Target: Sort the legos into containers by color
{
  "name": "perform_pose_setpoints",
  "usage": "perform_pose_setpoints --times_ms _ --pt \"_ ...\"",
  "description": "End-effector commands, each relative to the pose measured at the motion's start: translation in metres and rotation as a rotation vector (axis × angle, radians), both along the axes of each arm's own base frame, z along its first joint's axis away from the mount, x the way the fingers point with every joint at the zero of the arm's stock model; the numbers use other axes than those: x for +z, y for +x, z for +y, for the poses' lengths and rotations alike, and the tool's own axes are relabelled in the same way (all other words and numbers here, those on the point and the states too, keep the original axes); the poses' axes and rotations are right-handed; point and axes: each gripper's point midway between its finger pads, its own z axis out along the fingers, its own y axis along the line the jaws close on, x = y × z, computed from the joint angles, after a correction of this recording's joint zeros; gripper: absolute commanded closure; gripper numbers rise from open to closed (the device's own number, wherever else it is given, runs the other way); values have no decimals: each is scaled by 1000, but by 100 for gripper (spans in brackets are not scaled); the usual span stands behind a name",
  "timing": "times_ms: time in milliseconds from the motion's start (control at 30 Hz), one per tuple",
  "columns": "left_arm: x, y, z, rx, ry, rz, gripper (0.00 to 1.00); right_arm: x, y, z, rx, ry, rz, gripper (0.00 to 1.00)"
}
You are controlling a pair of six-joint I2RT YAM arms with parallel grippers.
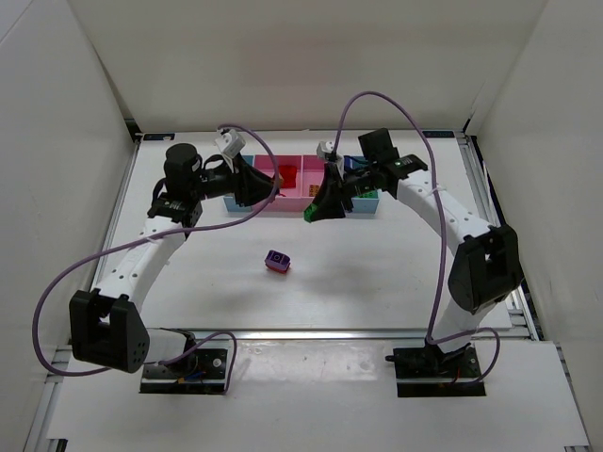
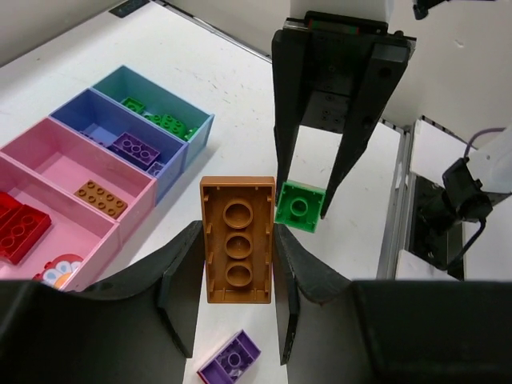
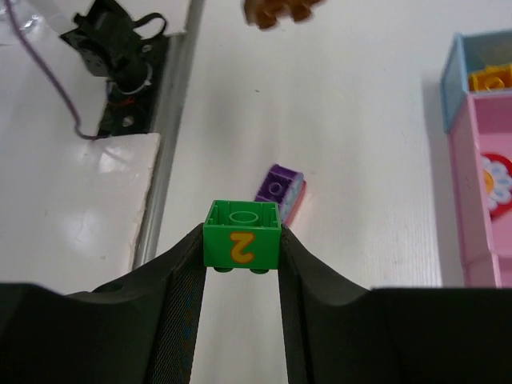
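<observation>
White counter (image 1: 377,282) carries everything. At its far side lies the long tray (image 1: 283,209), its compartments already sorted by colour. Both arms hang just before it. We see the left fingers (image 2: 182,280) clamped on an orange brick (image 2: 238,251), hollow underside toward the camera. We judge it bound for the pink compartment where a second orange piece (image 2: 100,198) lies. The right fingers (image 3: 186,280) are clamped on a green brick (image 3: 242,236) marked 2, likely meant for the teal end compartment holding the green pile (image 2: 164,122). One purple brick (image 1: 277,262) lies loose mid-counter, not yet sorted.
</observation>
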Motion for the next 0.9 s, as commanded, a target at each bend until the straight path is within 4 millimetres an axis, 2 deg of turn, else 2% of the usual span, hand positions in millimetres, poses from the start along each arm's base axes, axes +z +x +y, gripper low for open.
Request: perform_pose_setpoints --times_ms 0,33,67,133,167,200,267,433,600,633,733,867 --pt "10 0 8 58 -17 -26 78 -3 19 -19 -143 -59 -10 100" --pt "9 4 10 85 -11 -18 79 -5 37 -26 -215 -70 -27 100" --pt "7 12 15 137 3 -16 79 -17 53 -36 -313 -127 -35 100" --pt "2 18 20 185 20 5 80 -21 78 -48 -458 -157 -7 100" --pt "3 22 24 215 28 -1 80 -27 100 -66 -578 -197 -10 100" --pt "-5 27 30 265 50 30 80 -33 108 -74 -645 -208 46 100" --pt "-6 35 37 316 65 42 80 -35 132 -98 -764 -212 74 100" --pt "-13 46 43 350 76 73 79 -53 161 -122 -889 -263 103 100" --pt "-14 51 41 349 72 87 79 -70 179 -129 -916 -284 132 100" --pt "-16 54 41 349 76 93 79 -80 183 -129 -928 -295 165 100" --pt "-12 56 40 345 78 86 79 -86 191 -130 -940 -305 167 95" --pt "-15 60 39 340 86 104 79 -103 204 -136 -969 -339 174 95"
